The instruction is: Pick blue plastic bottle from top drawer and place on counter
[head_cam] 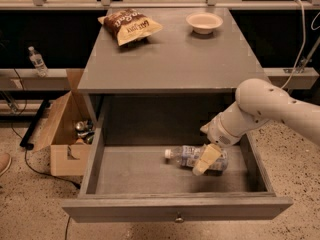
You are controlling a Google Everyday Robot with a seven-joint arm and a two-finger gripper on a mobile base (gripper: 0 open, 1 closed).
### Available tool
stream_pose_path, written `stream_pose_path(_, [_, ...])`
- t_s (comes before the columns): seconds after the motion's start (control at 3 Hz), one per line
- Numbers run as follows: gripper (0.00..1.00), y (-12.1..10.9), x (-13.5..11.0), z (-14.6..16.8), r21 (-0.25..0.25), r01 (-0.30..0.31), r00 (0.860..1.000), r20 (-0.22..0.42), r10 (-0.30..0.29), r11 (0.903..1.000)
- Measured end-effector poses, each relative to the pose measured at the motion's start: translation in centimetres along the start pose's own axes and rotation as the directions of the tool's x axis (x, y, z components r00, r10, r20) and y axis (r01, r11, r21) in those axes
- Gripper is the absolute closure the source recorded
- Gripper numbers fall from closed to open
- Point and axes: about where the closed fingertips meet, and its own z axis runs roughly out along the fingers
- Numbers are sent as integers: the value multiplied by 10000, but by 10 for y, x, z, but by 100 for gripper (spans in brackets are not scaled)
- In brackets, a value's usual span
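1. Small clear bottle (37,61): upright on a ledge, well to the left of the top drawer (135,174) and higher than it. Not the task's item.
2. Cardboard box (60,139): on the floor, just beside the drawer's left wall, open.
3. Snack bag (131,26): on the worktop (170,64) above the drawer, at the back left.
4. Top drawer: pulled out from under the worktop. Its grey bottom holds one bottle.
5. Blue plastic bottle (184,155): lying on its side on the drawer bottom, right of the drawer's middle. The white cap points toward the drawer's left wall.
6. Bowl (204,21): on the worktop above the drawer, at the back right.
7. Gripper (204,163): inside the drawer's right half, low over the bottle's body, touching it or nearly so. Whether the jaws are released or clenched cannot be told.
8. Arm (270,106): white, reaching in from the drawer's right side.

Handling note: the step in hand appears to be the grasp.
- The bottle is round and loose, so it may roll. The jaws should take it across the body, near its middle.
- The squeeze should be moderate, because thin plastic likely dents.
- Lift straight up, then bring it back past the worktop's front edge above the drawer.
- Set it down on the bare front of the worktop.
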Motion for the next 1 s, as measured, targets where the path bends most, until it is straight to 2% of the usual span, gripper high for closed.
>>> stream_pose_path(0.33, [0, 0, 11, 12, -51, 64, 10000, 26, -63, 10000])
stream_pose_path(1.0, [30, 1, 24, 23, -91, 226, 9993, -282, -228, 9997])
